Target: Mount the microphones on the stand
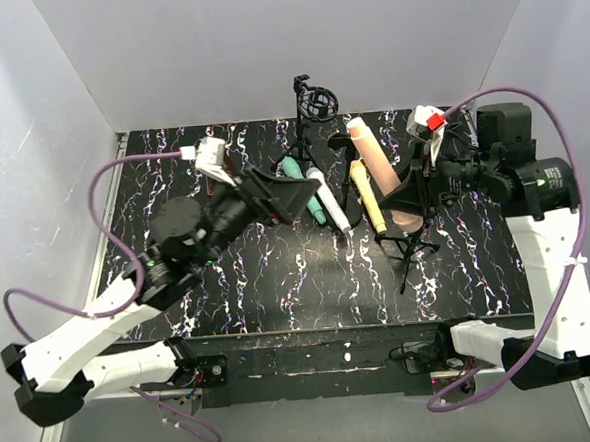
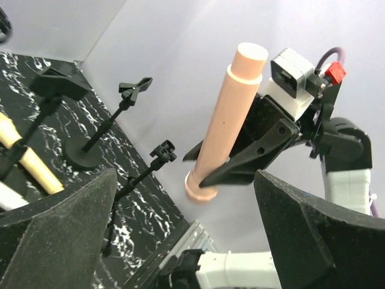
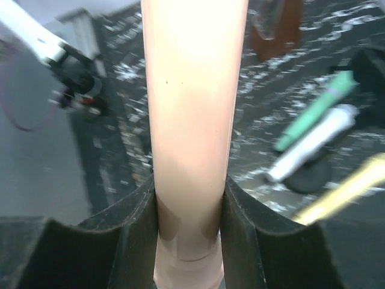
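My right gripper point(image 1: 410, 189) is shut on the peach-pink microphone point(image 1: 374, 156) and holds it off the table, tilted; in the right wrist view its shaft point(image 3: 192, 108) fills the gap between the two black fingers point(image 3: 129, 241). My left gripper point(image 1: 291, 195) is open and holds nothing. In its wrist view the wide-apart pads point(image 2: 60, 232) frame the peach-pink microphone point(image 2: 228, 120) and the right gripper point(image 2: 252, 158), some way off. The teal-green point(image 1: 317, 212), white point(image 1: 331, 207) and yellow point(image 1: 370, 201) microphones lie side by side on the table. A black tripod stand point(image 1: 409, 246) stands just in front of the right gripper.
A second black stand with a round ring mount point(image 1: 315, 102) is at the back wall. Thin black clip stands point(image 2: 90, 144) rise from the marbled black table point(image 1: 279, 282). A brown block point(image 3: 277, 27) shows blurred at the far side. Grey walls close in three sides.
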Robot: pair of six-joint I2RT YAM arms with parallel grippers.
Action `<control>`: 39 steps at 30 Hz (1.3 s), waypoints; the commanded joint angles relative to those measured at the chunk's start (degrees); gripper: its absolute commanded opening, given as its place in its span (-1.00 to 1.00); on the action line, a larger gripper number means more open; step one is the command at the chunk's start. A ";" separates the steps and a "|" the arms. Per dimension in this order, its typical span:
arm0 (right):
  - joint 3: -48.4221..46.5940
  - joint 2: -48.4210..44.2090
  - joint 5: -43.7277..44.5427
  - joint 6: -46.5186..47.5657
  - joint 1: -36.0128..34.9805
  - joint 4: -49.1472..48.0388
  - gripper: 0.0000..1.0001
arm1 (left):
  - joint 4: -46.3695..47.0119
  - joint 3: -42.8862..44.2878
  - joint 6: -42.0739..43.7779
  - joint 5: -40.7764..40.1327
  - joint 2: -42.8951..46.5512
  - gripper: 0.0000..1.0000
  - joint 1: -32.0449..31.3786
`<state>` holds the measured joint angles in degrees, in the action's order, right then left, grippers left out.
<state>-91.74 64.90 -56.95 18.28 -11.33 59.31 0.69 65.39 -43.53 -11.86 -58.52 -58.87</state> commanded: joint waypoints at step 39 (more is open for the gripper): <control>27.58 -24.73 31.64 98.70 -18.02 -25.11 -0.97 | -6.66 10.47 -15.36 46.13 -21.99 0.03 3.76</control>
<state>-65.56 41.87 -25.39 113.21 -28.47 41.17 -3.55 73.89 -61.30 35.11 -80.82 -55.02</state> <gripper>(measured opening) 0.451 0.611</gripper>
